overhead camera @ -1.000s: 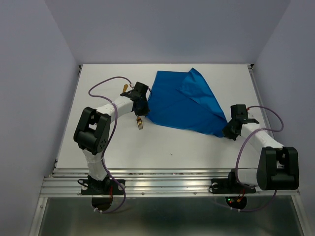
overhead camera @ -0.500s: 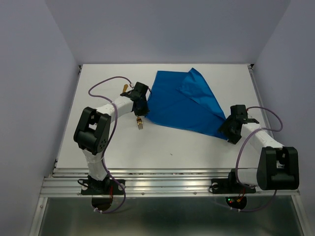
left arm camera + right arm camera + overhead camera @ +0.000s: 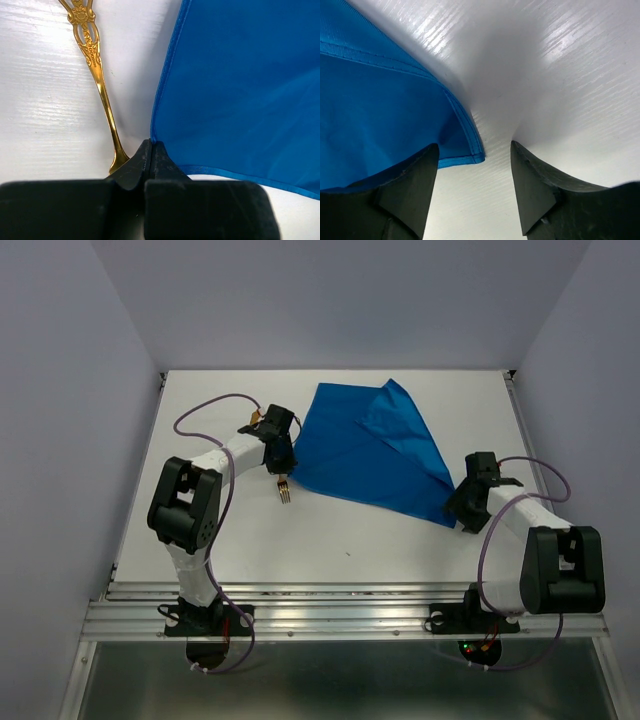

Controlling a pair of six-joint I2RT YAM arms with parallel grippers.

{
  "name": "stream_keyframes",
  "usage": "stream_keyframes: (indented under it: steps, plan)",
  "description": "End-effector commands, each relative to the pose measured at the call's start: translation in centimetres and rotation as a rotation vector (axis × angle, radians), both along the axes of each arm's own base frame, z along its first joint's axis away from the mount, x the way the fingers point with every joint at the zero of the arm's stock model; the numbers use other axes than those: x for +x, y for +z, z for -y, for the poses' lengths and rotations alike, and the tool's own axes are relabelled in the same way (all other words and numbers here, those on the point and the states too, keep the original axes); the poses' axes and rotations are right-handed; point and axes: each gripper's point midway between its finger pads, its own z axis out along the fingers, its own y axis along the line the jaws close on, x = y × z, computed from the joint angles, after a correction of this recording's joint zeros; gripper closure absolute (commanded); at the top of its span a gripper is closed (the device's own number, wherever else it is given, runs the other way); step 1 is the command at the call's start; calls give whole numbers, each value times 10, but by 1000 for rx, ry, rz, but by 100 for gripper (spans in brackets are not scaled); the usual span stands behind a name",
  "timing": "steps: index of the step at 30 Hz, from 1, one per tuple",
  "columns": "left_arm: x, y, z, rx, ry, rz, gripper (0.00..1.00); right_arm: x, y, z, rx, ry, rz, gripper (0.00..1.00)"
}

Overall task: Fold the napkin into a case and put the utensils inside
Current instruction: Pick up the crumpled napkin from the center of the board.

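The bright blue napkin [image 3: 370,450] lies spread on the white table, its right part folded over. My left gripper [image 3: 283,456] is shut on the napkin's near-left corner [image 3: 156,131], the cloth edge running into the closed jaw tips [image 3: 151,146]. Just left of them lies a golden utensil with an ornate handle [image 3: 95,65], seen from above as a fork [image 3: 286,491]. Its handle peeks from behind the left arm. My right gripper [image 3: 473,146] stands open over the napkin's near-right corner [image 3: 462,150], which rests flat on the table. No case is in view.
The table's raised rims [image 3: 515,420] run along the left and right sides, and grey walls stand close around. The metal rail [image 3: 330,615] with both arm bases runs along the near edge. Purple cables loop off both arms.
My right gripper has opened and let go of the napkin's near-right corner, which now lies on the table. The left gripper has shifted slightly left with its corner.
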Motion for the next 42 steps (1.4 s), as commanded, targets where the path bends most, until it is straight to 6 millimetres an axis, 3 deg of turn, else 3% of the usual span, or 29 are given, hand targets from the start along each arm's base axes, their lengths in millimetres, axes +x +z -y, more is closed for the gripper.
stream_keyframes:
  steps: [1, 6, 20, 30, 36, 42]
  plan:
    - [8, 29, 5, -25, -27, 59, 100, 11, -4, -7, 39, 28, 23, 39]
    - [6, 27, 6, -30, -29, 52, 100, 10, -7, -11, 59, 49, 21, 50]
    - [-3, 23, 3, -28, -27, 40, 100, 12, 0, -22, 76, 107, 41, 50]
    - [-3, 19, 3, -27, -26, 35, 100, 2, -9, -31, 73, 110, 6, 51]
    - [-5, 14, 2, -24, -25, 30, 100, 2, -19, -38, 71, 124, -7, 71]
    - [-6, 10, 2, -24, -27, 27, 100, 5, -21, -35, 41, 117, -12, 75]
